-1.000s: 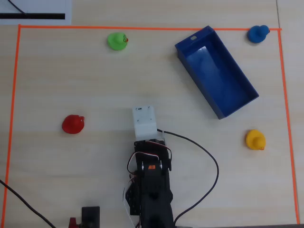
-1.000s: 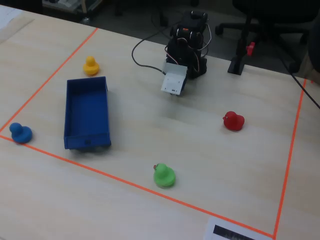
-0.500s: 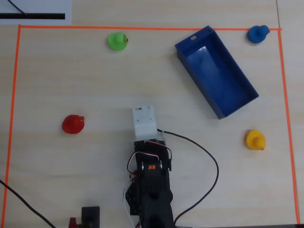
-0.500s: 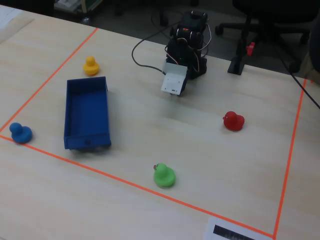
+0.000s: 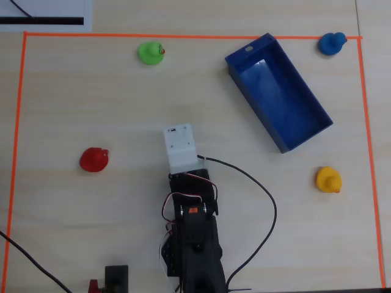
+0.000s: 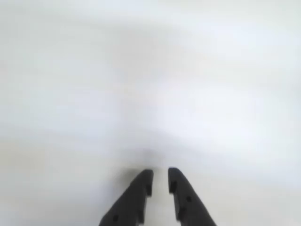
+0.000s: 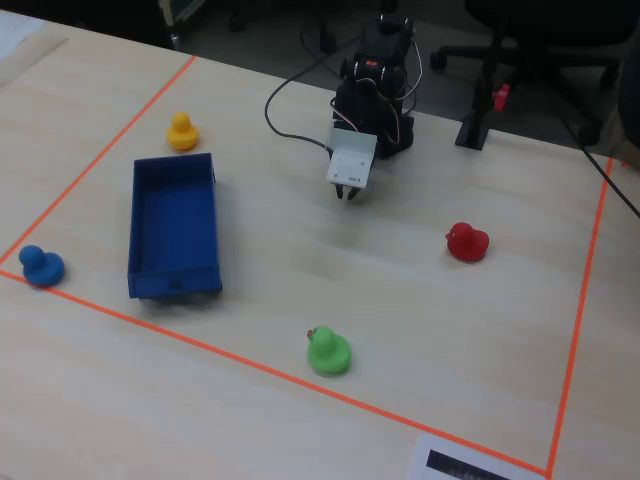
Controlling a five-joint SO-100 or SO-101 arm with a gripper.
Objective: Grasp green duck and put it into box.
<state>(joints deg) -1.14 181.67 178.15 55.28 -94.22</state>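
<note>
The green duck [image 5: 150,52] stands near the top tape line in the overhead view, left of middle; in the fixed view it [image 7: 328,351] is near the front tape. The box [image 5: 278,91] is a dark-blue open tray lying at an angle at the upper right, and it is empty; the fixed view shows it [image 7: 175,225] at the left. My gripper [image 7: 347,192] hangs under a white wrist housing [image 5: 179,146] near the table's middle, far from duck and box. In the wrist view the gripper [image 6: 160,173] holds nothing, its dark fingers a narrow gap apart over blurred table.
A red duck [image 5: 94,160] sits left of the arm, a yellow duck [image 5: 327,179] at the right and a blue duck [image 5: 332,44] at the top right corner. Orange tape [image 5: 18,122] borders the work area. A black cable [image 5: 269,201] loops right of the arm base.
</note>
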